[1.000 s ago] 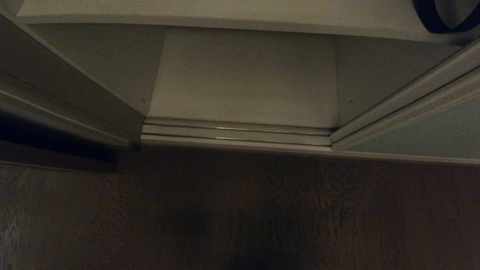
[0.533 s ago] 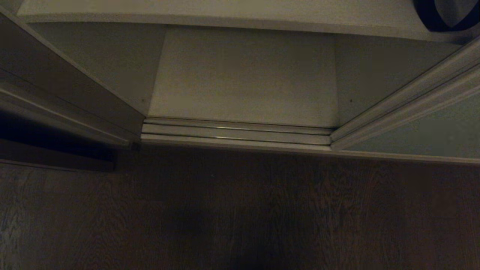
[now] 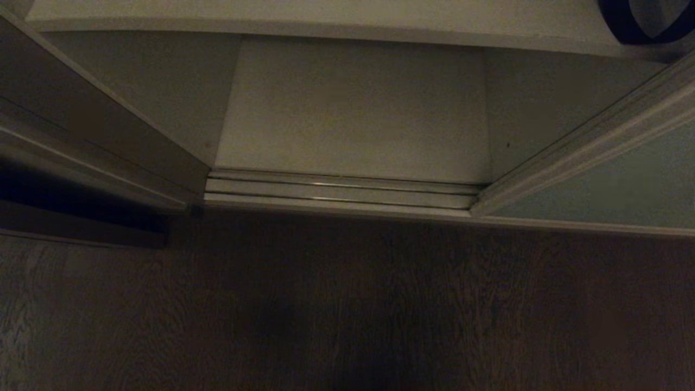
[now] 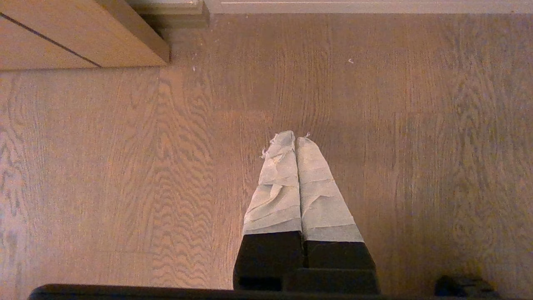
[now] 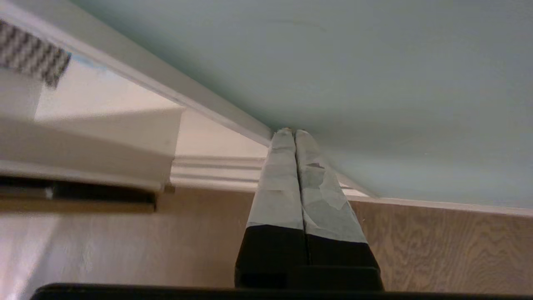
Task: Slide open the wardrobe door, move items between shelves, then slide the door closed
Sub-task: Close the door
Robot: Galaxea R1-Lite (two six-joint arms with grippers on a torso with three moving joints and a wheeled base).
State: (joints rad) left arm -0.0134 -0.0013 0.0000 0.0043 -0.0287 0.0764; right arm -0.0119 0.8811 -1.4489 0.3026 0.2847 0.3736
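Right wrist view showed our right gripper (image 5: 295, 131), fingers pressed together, against the sliding wardrobe door (image 5: 354, 75), apparently for pushing.

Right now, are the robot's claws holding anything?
No. The right gripper is shut and empty, its tips at the sliding door beside its frame. The left gripper is shut and empty over the floor.

Each gripper: two tapered black fingers (image 4: 287, 183), fingers (image 5: 283, 183), outer halves wrapped in pale, wrinkled tape.
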